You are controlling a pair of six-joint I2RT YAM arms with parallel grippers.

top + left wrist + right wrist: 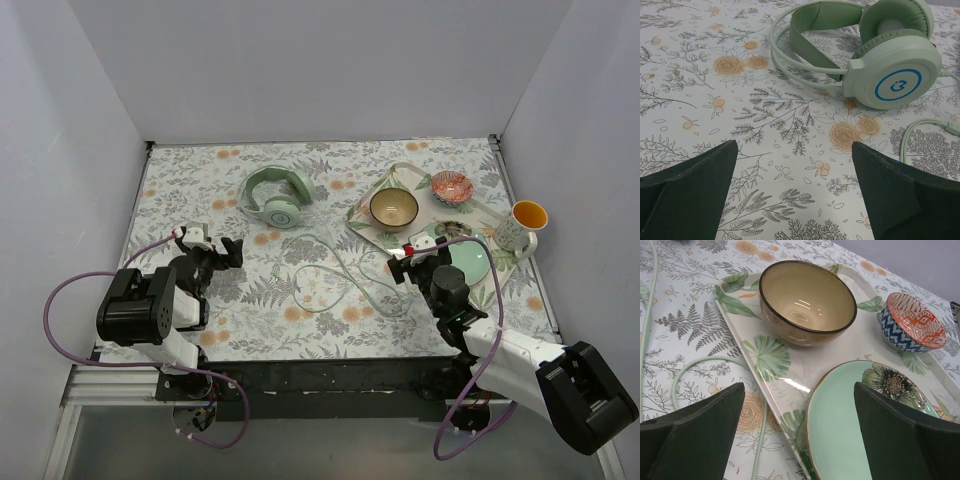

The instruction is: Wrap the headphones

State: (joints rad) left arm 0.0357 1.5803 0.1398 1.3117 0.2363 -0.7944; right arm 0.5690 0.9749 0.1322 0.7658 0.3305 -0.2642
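The pale mint-green headphones (277,196) lie on the floral tablecloth at the back middle, one ear cup face up. They also show in the left wrist view (890,70), ahead and to the right. Their thin pale cable (345,275) loops loosely over the table middle toward the tray; part of it shows in the right wrist view (705,362). My left gripper (232,252) is open and empty, low over the cloth, left of and nearer than the headphones. My right gripper (428,248) is open and empty, over the tray's near edge.
A leaf-print tray (365,205) at the right holds a tan bowl (394,208), a small red-patterned bowl (451,186) and a pale green plate (468,260). A yellow-lined mug (520,226) stands on the tray's right end. Grey walls enclose the table.
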